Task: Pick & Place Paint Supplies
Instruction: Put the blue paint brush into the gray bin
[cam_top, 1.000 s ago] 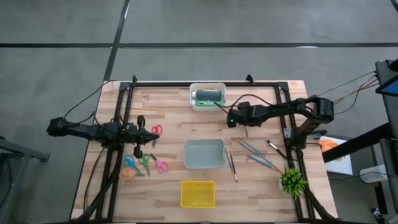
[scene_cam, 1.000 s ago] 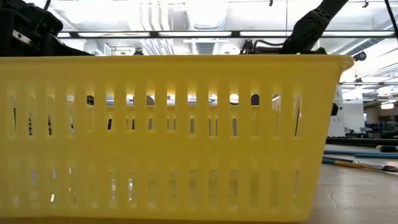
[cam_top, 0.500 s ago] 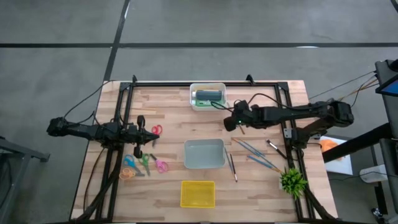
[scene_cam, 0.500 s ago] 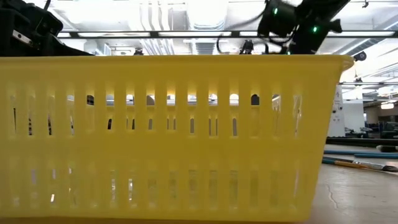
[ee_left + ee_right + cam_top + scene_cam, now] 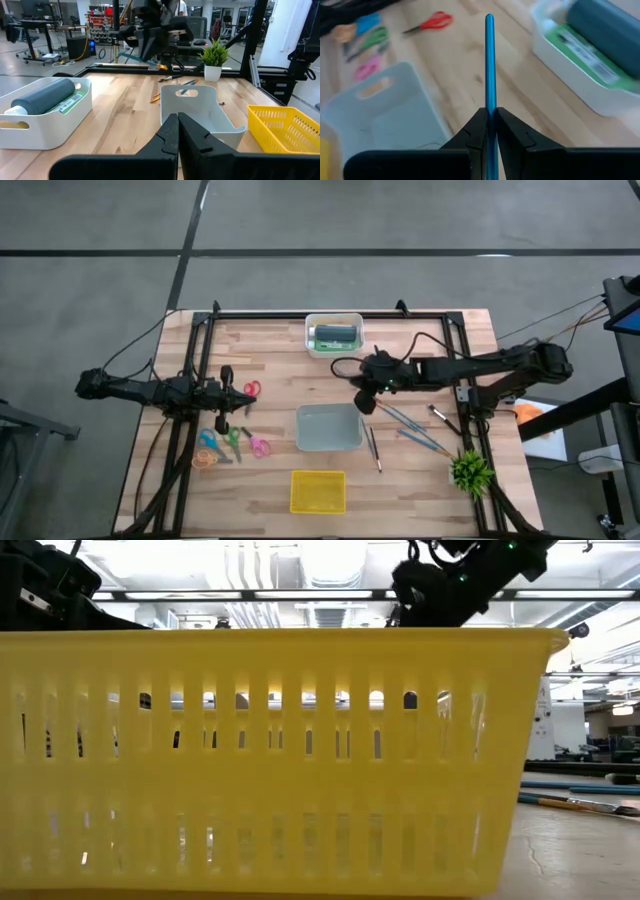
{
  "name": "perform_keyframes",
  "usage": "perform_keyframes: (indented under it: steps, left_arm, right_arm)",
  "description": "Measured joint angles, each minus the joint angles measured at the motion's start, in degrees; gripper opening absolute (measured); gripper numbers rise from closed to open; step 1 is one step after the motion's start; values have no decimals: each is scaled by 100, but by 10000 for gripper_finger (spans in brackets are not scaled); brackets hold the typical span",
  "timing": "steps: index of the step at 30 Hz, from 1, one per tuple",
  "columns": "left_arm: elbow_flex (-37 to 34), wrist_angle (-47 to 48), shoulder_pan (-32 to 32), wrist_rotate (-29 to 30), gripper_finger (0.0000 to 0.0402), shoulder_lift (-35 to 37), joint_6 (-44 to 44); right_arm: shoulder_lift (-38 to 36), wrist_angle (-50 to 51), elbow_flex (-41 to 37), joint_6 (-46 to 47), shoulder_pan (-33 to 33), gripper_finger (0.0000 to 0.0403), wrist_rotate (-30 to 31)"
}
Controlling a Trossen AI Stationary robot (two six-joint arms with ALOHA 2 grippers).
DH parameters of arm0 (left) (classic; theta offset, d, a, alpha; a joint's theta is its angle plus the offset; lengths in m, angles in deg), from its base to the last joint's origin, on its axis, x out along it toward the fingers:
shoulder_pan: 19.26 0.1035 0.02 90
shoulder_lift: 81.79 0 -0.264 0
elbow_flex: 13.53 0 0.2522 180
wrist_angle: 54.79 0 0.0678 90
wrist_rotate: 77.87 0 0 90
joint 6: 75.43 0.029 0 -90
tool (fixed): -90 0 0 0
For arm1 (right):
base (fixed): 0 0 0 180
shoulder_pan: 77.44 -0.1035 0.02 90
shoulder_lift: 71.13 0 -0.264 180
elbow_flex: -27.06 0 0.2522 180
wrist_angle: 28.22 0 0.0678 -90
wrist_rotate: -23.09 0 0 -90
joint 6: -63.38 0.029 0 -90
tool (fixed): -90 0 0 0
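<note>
Seen from above, the right end effector (image 5: 364, 402) hangs at the centre of the frame, over the upper right corner of the grey bin (image 5: 328, 428). Its fingers (image 5: 476, 131) are clamped on a blue brush (image 5: 490, 65), whose handle sticks straight out ahead of them. Half a second earlier this end effector was higher and further right in the frame, over bare table (image 5: 270, 360); it has since moved down and left to the bin's edge. Other brushes (image 5: 408, 420) lie loose on the table to the right of the bin, in the same places as before. A white tray (image 5: 334, 335) at top centre holds a dark tube (image 5: 336, 333). The left end effector (image 5: 224, 424) rests at the left of the frame beside the scissors (image 5: 232, 442), its fingers (image 5: 170, 137) pressed together and empty. A yellow basket (image 5: 318, 491) sits at bottom centre.
</note>
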Motion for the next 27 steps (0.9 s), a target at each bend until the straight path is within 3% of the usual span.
perform_keyframes:
  steps: [11, 27]
  left_arm:
    - [2, 0, -1, 0, 0, 0, -1]
    - [2, -2, 0, 0, 0, 0, 1]
  right_arm:
    - [896, 130, 1044, -1095, -277, 28, -1242]
    - [2881, 2830, 3595, -1238, -786, 28, -1301]
